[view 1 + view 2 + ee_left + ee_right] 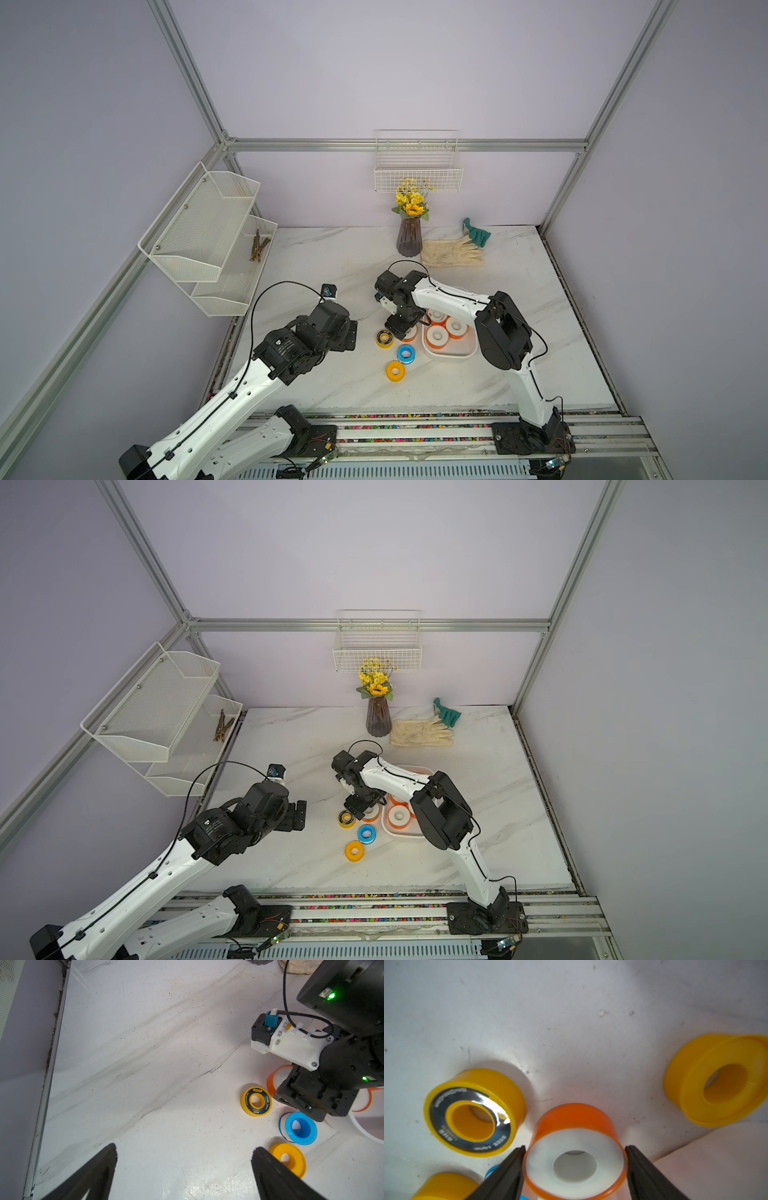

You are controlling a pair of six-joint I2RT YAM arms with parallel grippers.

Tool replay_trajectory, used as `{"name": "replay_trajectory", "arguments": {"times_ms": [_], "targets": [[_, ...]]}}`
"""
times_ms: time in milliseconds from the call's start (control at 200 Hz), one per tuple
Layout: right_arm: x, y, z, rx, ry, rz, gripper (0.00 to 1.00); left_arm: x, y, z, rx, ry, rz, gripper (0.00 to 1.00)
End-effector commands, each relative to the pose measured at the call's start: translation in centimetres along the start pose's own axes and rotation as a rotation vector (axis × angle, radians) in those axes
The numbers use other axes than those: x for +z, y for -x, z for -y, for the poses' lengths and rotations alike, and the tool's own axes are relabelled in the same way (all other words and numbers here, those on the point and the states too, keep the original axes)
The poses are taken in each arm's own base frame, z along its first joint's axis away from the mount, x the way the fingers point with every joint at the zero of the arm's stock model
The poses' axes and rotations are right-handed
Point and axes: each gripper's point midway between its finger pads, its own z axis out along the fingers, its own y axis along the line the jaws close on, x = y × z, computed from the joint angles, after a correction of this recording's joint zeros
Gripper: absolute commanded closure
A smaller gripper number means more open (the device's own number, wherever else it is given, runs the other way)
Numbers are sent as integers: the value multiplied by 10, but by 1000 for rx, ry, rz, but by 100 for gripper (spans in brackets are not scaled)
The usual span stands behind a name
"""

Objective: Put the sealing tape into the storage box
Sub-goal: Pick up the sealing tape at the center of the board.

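My right gripper point(575, 1147) is shut on an orange sealing tape spool with a white face point(575, 1159), a finger against each side; the spool stands on the table point(411, 335) beside the storage box point(451, 355). Three orange spools point(436, 336) lie in that white tub. On the table lie a black-yellow spool point(384, 338) point(473, 1113), a blue one point(405, 354) point(299, 1128) and a yellow one point(395, 370). The right wrist view shows another yellow spool point(720, 1080). My left gripper point(185, 1148) point(353, 334) hangs open and empty, left of the spools.
A vase of yellow flowers point(409, 241) and pale gloves point(453, 251) with a green glove point(478, 232) sit at the back. A wire basket point(417, 174) hangs on the back wall. Mesh shelves point(208, 237) stand out from the left wall.
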Motion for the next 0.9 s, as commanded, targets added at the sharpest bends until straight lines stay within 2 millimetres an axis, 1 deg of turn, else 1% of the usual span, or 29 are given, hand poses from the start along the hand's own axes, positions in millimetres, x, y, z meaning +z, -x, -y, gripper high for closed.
{"name": "replay_trajectory", "arguments": {"times_ms": [0,150,445,675,785,895], "targets": [[10,-1,-2,-2,-11,-24,22,1,3,0,-7,-5,15,0],[15,-3,-3,-6,-12,-37,22,2,3,1,-9,-5,12,0],[18,-4,-6,-10,-15,-45,21,4,1,2,-5,-6,2,0],[16,-3,-6,-10,-13,-37,19,4,1,3,-3,-7,-2,0],[17,-3,-7,-8,-12,-39,20,4,1,2,-5,-6,-2,0],[18,-2,-5,-3,-20,-36,23,5,1,3,-4,-6,-3,0]]}}
